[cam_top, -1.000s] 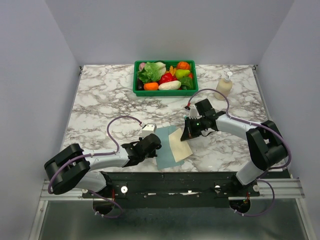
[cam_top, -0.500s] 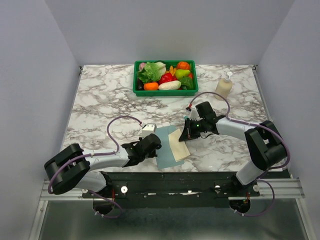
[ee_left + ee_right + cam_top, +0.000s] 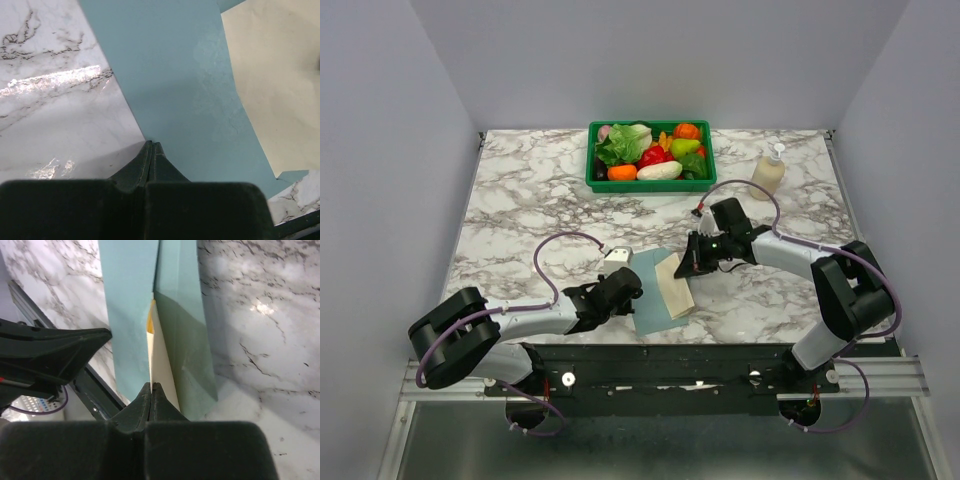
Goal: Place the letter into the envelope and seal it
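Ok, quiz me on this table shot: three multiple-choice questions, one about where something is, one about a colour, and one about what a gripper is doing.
1. Where does the pump bottle stand on the table?
A far right
B near-left corner
C dead centre

2. What colour is the envelope?
A red
B teal
C black

3. The right gripper is:
A wide open
B out of view
C shut on the letter

Answers:
1. A, the top view shows it near the far right edge.
2. B, it looks blue-green in every view.
3. C, in the right wrist view its fingers meet on the cream sheet.
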Available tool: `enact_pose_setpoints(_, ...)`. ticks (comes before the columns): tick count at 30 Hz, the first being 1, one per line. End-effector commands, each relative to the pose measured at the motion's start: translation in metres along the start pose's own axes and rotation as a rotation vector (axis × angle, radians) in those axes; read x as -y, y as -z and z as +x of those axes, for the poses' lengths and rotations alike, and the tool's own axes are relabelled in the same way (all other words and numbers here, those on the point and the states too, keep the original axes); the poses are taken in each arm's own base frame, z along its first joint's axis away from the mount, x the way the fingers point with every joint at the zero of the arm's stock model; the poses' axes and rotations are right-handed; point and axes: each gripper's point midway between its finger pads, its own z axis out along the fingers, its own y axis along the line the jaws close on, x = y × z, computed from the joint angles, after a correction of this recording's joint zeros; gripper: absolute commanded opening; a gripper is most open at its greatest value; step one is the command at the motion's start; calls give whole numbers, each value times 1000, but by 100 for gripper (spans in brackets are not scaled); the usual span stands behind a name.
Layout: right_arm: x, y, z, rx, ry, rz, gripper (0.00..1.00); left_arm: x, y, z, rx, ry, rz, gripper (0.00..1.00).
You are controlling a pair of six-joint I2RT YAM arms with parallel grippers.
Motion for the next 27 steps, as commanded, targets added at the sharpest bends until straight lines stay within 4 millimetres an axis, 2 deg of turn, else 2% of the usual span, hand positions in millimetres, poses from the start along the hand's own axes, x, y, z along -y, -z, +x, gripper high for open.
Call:
enact_pose_setpoints(1,-18,4,-4,-34,-30,-45,1,-25,0,29,-85,-41,-68,0)
enact_pose_setpoints(7,-28,7,-5,-47,-57,-75,1,-25,-1,31,-88,-40,-67,0)
enact_pose_setpoints(14,-28,8,-2,-66,-83,-64,1,-26,-2,34,-95,-41,-71,0)
enact_pose_setpoints(27,6,12,4,-41,-11,103,4,-26,-5,38,-103,-39,-68,0)
